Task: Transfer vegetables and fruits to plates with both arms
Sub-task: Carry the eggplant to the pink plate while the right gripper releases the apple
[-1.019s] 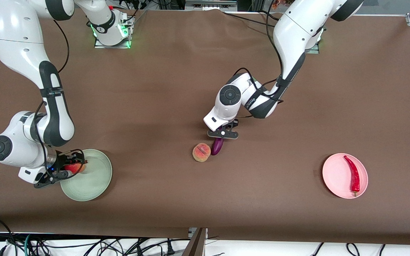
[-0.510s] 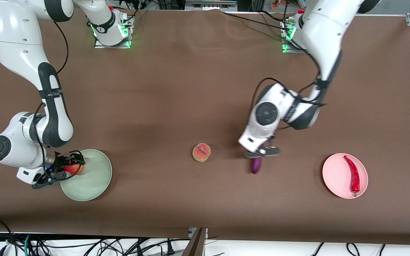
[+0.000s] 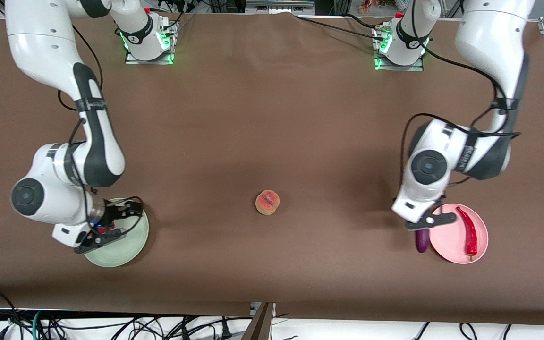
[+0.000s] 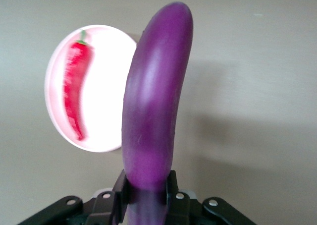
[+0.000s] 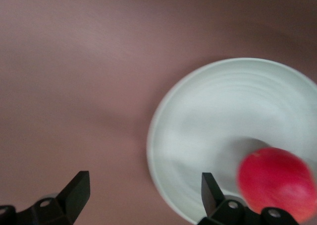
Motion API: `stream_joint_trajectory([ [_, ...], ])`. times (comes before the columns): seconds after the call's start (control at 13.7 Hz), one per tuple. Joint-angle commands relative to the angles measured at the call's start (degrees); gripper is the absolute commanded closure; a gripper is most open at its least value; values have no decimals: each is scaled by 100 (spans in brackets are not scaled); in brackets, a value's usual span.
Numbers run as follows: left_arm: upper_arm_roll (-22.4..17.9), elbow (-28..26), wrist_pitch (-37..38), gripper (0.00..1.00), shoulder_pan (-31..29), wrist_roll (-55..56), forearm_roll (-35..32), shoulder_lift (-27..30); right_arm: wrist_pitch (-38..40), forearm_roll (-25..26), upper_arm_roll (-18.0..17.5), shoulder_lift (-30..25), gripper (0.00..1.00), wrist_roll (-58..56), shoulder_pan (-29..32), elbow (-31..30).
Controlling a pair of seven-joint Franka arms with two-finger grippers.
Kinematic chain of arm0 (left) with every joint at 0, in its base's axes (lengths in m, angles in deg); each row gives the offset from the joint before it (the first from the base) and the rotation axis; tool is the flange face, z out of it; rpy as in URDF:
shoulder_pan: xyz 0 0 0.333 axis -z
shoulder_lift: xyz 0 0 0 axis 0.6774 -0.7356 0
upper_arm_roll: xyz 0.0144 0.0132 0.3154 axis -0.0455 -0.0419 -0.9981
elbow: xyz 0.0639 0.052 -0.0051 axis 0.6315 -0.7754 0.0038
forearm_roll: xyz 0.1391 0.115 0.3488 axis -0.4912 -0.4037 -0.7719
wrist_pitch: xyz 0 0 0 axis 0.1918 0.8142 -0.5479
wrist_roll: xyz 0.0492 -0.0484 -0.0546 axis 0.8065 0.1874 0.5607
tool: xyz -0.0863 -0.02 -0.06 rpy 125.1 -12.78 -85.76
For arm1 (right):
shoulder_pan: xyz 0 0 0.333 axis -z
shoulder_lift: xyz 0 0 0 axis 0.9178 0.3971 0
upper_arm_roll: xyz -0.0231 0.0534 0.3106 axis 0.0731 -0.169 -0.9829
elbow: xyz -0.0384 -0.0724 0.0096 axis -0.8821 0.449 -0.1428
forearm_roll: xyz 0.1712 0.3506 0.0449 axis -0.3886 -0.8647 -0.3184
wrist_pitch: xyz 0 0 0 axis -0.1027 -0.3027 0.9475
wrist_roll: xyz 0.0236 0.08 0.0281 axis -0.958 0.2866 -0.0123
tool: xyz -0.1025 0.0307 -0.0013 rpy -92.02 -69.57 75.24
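Note:
My left gripper [image 3: 430, 221] is shut on the stem end of the long purple eggplant [image 3: 421, 241], which hangs over the table at the pink plate's [image 3: 446, 236] edge. The left wrist view shows the eggplant [image 4: 156, 86] clamped between the jaws [image 4: 145, 190], with the red chili [image 4: 74, 86] lying on the pink plate [image 4: 104, 86]. Over the green plate [image 3: 130, 245], my right gripper [image 3: 111, 223] stands open. The red apple [image 5: 275, 185] rests on the green plate [image 5: 213, 106], just outside the open gripper [image 5: 143, 185]. The peach [image 3: 267, 202] sits alone at mid-table.
The red chili [image 3: 468, 231] lies along the pink plate's side away from the left gripper. Brown cloth covers the table. Both arm bases [image 3: 147, 42] stand at the table's edge farthest from the front camera.
The left arm carried the eggplant from beside the peach to the pink plate's edge. The right gripper opened, let go of the apple on the green plate, and shifted toward mid-table.

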Motion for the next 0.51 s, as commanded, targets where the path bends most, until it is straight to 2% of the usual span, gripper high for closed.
stream_joint_trajectory([
  [0.0,73,65,28,100,-561,-776,-144,-61,130,-104,-624,-72,1,1063,8,34],
  [0.07,73,153,-25,100,-727,-996,-118,-139,95,-52,-801,-72,0,1292,-114,34],
  [0.22,73,206,-209,100,-1044,-1409,-65,-341,-27,-60,-812,-64,1,2055,-588,43],
  [0.44,73,198,-508,100,-1195,-1595,-100,-553,-974,-25,-812,120,1,3479,-1238,25],
])
